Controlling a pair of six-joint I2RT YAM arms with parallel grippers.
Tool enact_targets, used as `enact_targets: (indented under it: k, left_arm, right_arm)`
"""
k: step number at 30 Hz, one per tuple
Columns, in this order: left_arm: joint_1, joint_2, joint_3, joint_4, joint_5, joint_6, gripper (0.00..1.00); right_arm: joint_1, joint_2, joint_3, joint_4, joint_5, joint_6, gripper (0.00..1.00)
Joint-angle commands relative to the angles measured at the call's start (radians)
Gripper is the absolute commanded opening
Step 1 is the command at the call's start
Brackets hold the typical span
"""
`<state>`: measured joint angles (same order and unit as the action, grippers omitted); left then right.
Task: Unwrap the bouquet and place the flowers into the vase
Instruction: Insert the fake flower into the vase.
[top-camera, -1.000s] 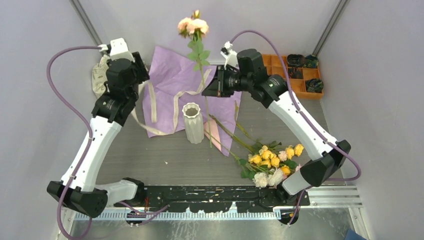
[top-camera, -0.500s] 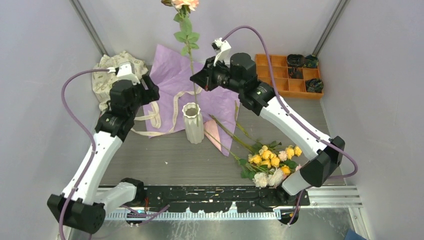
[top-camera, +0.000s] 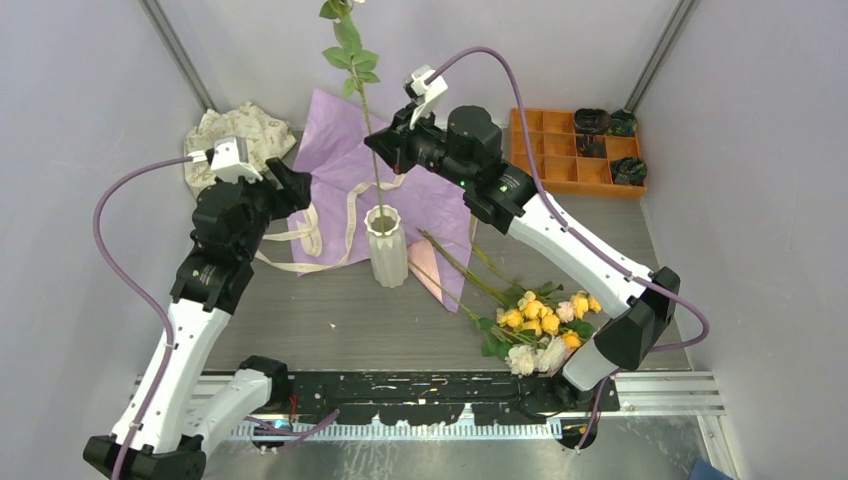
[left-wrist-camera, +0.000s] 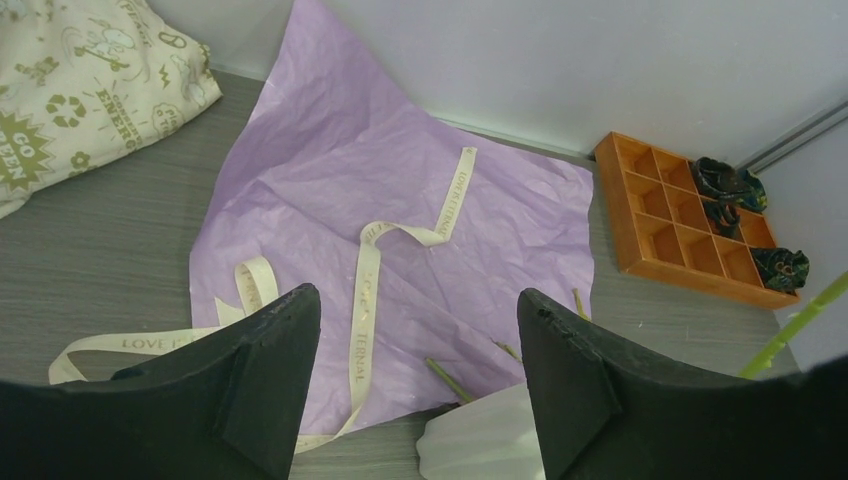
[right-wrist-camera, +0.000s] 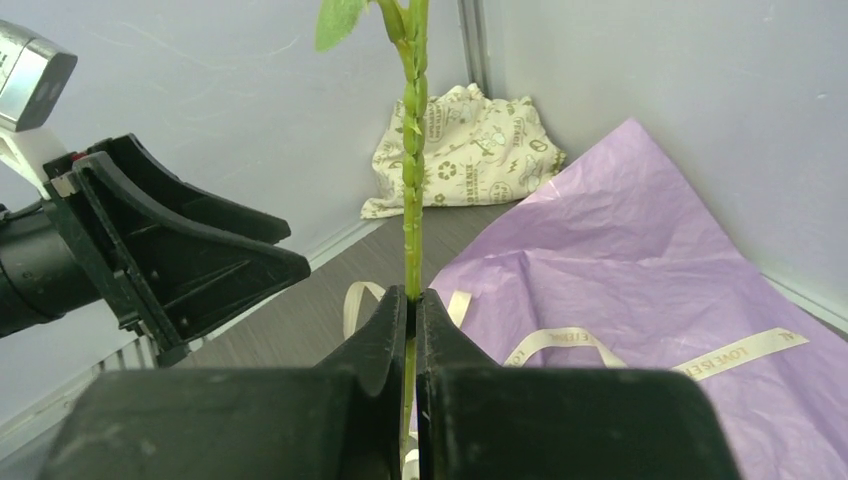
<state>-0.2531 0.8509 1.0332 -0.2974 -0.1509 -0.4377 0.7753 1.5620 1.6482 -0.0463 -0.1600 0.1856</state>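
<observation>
At the top view's centre, the right gripper (top-camera: 380, 150) pinches one rose stem (top-camera: 366, 135) upright, its foot seemingly in the vase (top-camera: 387, 250). Left wrist view: left gripper (left-wrist-camera: 418, 300) wide open, empty. Right wrist view: jaws clamped; next, lower and release

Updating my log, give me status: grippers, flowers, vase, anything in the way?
Right gripper shut on rose stem, its foot at the vase mouth. Left gripper open, empty, near the vase. Other flowers lie right of it; nothing blocking.
</observation>
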Motion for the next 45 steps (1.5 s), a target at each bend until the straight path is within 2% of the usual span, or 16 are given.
enact_targets:
  k: [1,7,14,18,24,33,36,40,43,45]
  left_arm:
    - [0.002,-0.003,-0.008,0.046,0.03,-0.013,0.72]
    - [0.002,-0.017,-0.03,0.05,0.034,-0.016,0.72]
    - [0.001,-0.028,-0.037,0.054,0.036,-0.016,0.72]
    - [0.001,-0.033,-0.05,0.062,0.039,-0.018,0.72]
    - [0.002,-0.032,-0.056,0.072,0.055,-0.024,0.71]
    - [0.001,-0.038,-0.087,0.117,0.086,-0.041,0.71]
    - [0.001,-0.041,-0.092,0.119,0.086,-0.042,0.7]
    - [0.001,-0.05,-0.1,0.121,0.086,-0.042,0.7]
    - [0.001,-0.056,-0.103,0.121,0.086,-0.039,0.7]
    - [0.001,-0.061,-0.105,0.121,0.086,-0.039,0.7]
  right_arm:
    - [-0.001,-0.039,0.042,0.076,0.044,-0.07,0.01]
    - [-0.001,-0.051,-0.026,0.157,0.048,-0.069,0.01]
    - [-0.001,-0.065,0.029,0.137,0.019,-0.072,0.01]
    - [-0.001,-0.096,-0.113,0.213,0.041,-0.051,0.01]
    - [0.002,-0.104,-0.323,0.363,0.019,0.065,0.01]
    - [0.047,-0.106,-0.481,0.42,-0.013,0.108,0.01]
    - [0.066,-0.114,-0.524,0.427,-0.005,0.1,0.08]
    - [0.091,-0.149,-0.59,0.454,0.037,0.087,0.3]
    - [0.101,-0.198,-0.636,0.453,0.082,0.083,0.41]
    - [0.109,-0.236,-0.668,0.449,0.107,0.079,0.54]
